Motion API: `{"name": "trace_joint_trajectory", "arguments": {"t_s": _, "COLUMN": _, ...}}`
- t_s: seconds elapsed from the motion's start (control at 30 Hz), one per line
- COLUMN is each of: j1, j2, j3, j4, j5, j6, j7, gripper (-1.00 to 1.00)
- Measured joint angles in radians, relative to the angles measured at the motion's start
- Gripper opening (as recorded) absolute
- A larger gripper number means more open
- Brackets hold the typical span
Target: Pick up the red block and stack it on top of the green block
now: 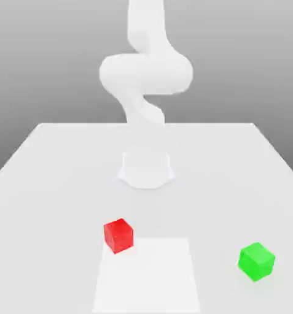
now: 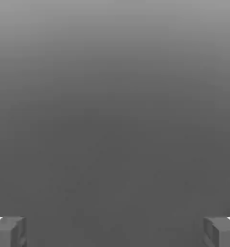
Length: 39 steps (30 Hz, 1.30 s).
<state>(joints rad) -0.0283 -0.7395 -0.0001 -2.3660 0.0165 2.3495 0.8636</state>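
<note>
In the exterior view, a broad, smooth white bench [image 1: 216, 178] spreads out from a straight far edge, its two far corners in sight and its side edges running outward toward the camera. A white, rounded, jointed robot arm [image 1: 146, 73] rises from a pale base [image 1: 146, 170], which stands about midway between the bench's side edges. The arm's upper part runs out past the top of this view.

The small, solid red cube-shaped block [image 1: 118, 236] rests on the bench, nearer the camera than the base and a little toward the exterior view's left. It is turned at an angle to the bench's far edge and sits at the far left corner, as this view shows it, of a flat, brighter white four-sided patch [image 1: 147, 276] on the bench top. The bright green cube-shaped block [image 1: 256, 262] rests on the bench toward its edge at the exterior view's right, somewhat nearer the camera than the red block. It too is turned at an angle, well apart from the red block and clear of the patch. Its top is bare.

In the hand view, the two grey fingertips of the gripper [image 2: 115, 232] stand wide apart, with nothing held between them. Beyond them lies a plain grey background [image 2: 115, 120], paler at one side and darkening smoothly toward the fingertips.
</note>
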Motion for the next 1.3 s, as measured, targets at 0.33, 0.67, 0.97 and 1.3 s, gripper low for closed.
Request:
{"name": "trace_joint_trajectory", "arguments": {"t_s": 0.33, "j1": -0.129, "j2": 0.299, "j3": 0.042, "j4": -0.311, "j5": 0.053, "j6": 0.239, "j7": 0.328, "gripper": 0.00}}
{"name": "trace_joint_trajectory", "arguments": {"t_s": 0.67, "j1": -0.256, "j2": 0.712, "j3": 0.089, "j4": -0.568, "j5": -0.003, "j6": 0.565, "j7": 0.710, "gripper": 0.00}}
{"name": "trace_joint_trajectory", "arguments": {"t_s": 0.97, "j1": -0.214, "j2": 0.896, "j3": 0.031, "j4": -0.548, "j5": -0.074, "j6": 0.723, "j7": 0.769, "gripper": -1.00}}
{"name": "trace_joint_trajectory", "arguments": {"t_s": 1.3, "j1": -0.212, "j2": 0.680, "j3": 0.048, "j4": -0.578, "j5": -0.008, "j6": 0.538, "j7": 0.723, "gripper": -1.00}}
